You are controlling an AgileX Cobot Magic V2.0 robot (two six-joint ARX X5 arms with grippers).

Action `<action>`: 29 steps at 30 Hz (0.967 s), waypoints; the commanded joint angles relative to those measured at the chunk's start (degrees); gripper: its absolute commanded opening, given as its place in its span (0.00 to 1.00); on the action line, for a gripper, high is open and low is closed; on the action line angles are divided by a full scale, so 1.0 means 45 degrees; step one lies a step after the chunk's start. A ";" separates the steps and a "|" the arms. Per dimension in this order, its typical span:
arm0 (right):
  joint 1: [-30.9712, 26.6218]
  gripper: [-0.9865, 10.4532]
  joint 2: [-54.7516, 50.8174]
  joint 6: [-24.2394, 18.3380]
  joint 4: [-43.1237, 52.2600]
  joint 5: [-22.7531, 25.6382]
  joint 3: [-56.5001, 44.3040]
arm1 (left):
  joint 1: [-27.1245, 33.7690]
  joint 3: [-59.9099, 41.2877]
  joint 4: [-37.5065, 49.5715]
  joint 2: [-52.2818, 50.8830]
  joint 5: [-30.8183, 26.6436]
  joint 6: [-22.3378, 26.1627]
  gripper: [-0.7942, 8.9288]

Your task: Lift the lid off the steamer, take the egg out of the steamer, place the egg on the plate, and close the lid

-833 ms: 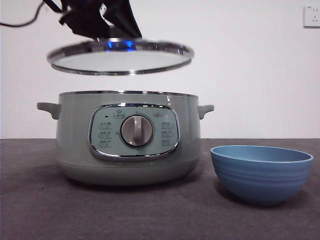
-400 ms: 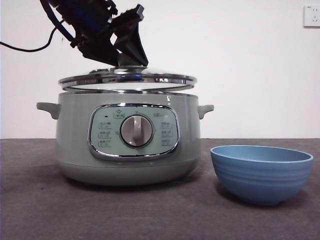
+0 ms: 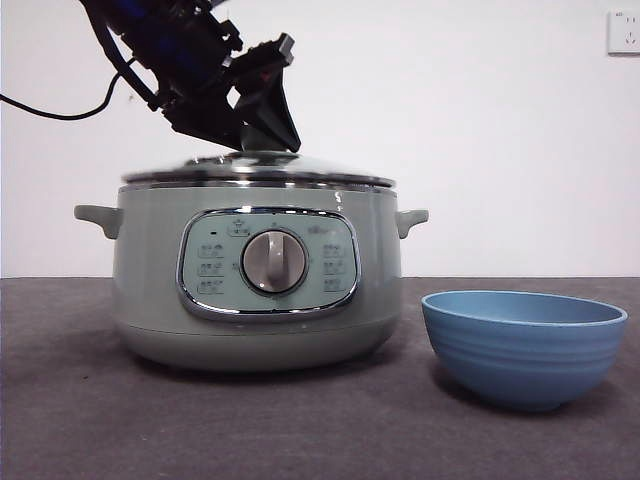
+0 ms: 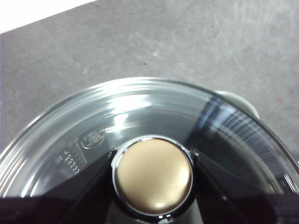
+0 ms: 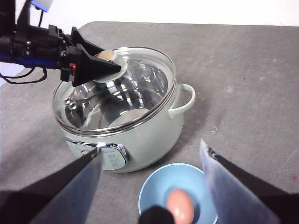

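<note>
Since 1 second ago the lid [image 3: 256, 168] has come down from mid-air and now sits on the steamer [image 3: 255, 275]. I see my left gripper [image 4: 153, 173] clamped on its knob [image 4: 154, 175]. My right gripper [image 5: 152, 179] hangs spread wide above the plate [image 5: 159, 184], right of the steamer, with the egg [image 5: 180, 205] inside.
</note>
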 commanded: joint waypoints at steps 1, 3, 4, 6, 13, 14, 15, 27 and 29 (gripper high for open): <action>0.0024 0.39 -0.0034 0.0121 0.0073 0.0019 -0.0073 | -0.0117 0.0058 0.0165 0.0155 0.0097 -0.0107 0.07; 0.0024 0.39 -0.0034 0.0121 0.0078 0.0019 -0.0073 | -0.0126 0.0058 0.0102 0.0175 0.0087 -0.0102 0.07; 0.0024 0.39 -0.0034 0.0121 0.0078 0.0019 -0.0073 | -0.0136 0.0058 0.0102 0.0175 0.0087 -0.0102 0.07; 0.0024 0.39 -0.0034 0.0117 0.0073 0.0019 -0.0073 | -0.0170 0.0058 0.0063 0.0175 0.0097 -0.0107 0.07; 0.0024 0.39 -0.0034 0.0112 0.0078 0.0019 -0.0073 | -0.0175 0.0053 -0.0554 0.0175 0.0092 -0.0102 0.07; 0.0024 0.39 -0.0034 0.0107 0.0078 0.0019 -0.0073 | -0.0175 0.0053 -0.0588 0.0175 0.0092 -0.0117 0.07; 0.0024 0.39 -0.0034 0.0097 0.0078 0.0019 -0.0073 | -0.0175 0.0053 -0.0661 0.0175 0.0092 -0.0126 0.07; 0.0024 0.39 -0.0034 0.0087 0.0073 0.0010 -0.0073 | -0.0170 0.0058 -0.1010 0.0175 0.0092 -0.0160 0.57; 0.0024 0.39 -0.0034 0.0087 0.0073 0.0010 -0.0073 | -0.0160 0.0058 -0.1001 0.0170 0.0092 -0.0160 0.57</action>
